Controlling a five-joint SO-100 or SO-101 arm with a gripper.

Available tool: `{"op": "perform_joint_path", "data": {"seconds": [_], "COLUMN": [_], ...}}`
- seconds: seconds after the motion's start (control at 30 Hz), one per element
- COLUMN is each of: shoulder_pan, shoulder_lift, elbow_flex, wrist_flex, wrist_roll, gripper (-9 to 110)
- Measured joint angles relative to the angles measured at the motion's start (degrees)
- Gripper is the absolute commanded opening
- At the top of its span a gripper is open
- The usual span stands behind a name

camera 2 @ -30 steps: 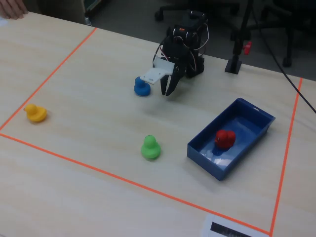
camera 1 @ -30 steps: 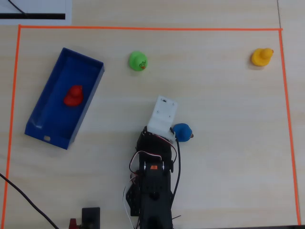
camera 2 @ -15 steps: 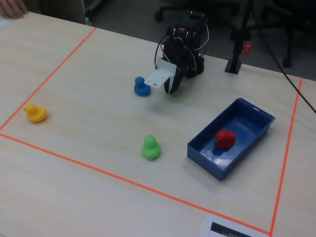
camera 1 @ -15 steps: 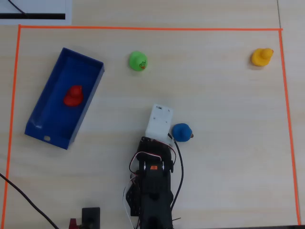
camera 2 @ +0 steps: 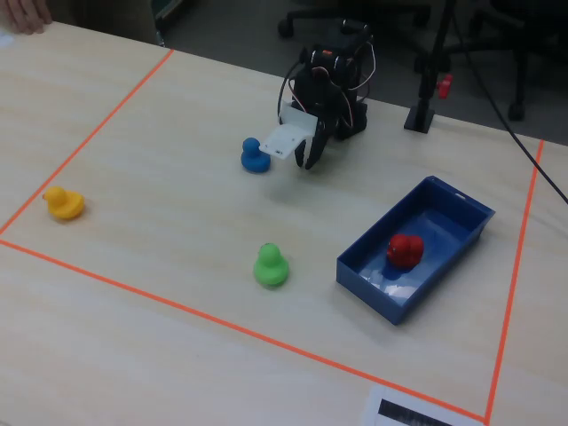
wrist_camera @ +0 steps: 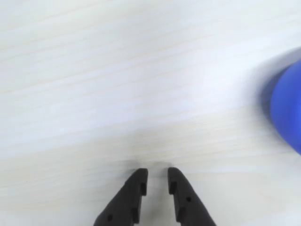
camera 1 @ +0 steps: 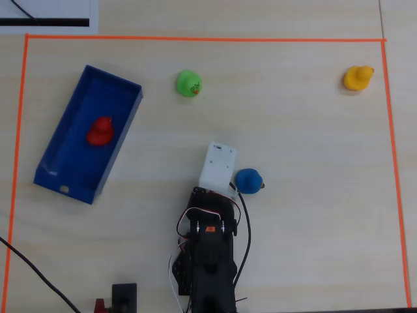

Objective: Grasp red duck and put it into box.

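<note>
- Table (camera 1: 306,215) — pale wood grain, with an orange tape border (camera 1: 195,39) framing the work area.
- Box (camera 1: 55,166) — dark blue, left in the overhead view; a small pale mark on its near short end, no legible writing.
- Gripper (wrist_camera: 156,180) — jaws nearly together, holding nothing, pointing down just beside the blue duck (camera 1: 248,180).
- Red duck (camera 1: 100,130) — inside the box.
- Green duck (camera 1: 188,83) and yellow duck (camera 1: 358,77) — well apart.

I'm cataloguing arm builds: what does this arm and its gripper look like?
A black arm with loose white, red and black cables and an orange mark on top. A white boxy block sits at the wrist. The gripper has two black tapered fingers.
</note>
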Motion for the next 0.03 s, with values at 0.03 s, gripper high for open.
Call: {"op": "perform_joint_path", "data": {"seconds": [0.03], "shoulder_pan": [0.0], "shoulder_lift": [0.0], "elbow_flex": [0.0], "wrist_flex": [0.0], "wrist_roll": [0.0], "gripper": [3]}}
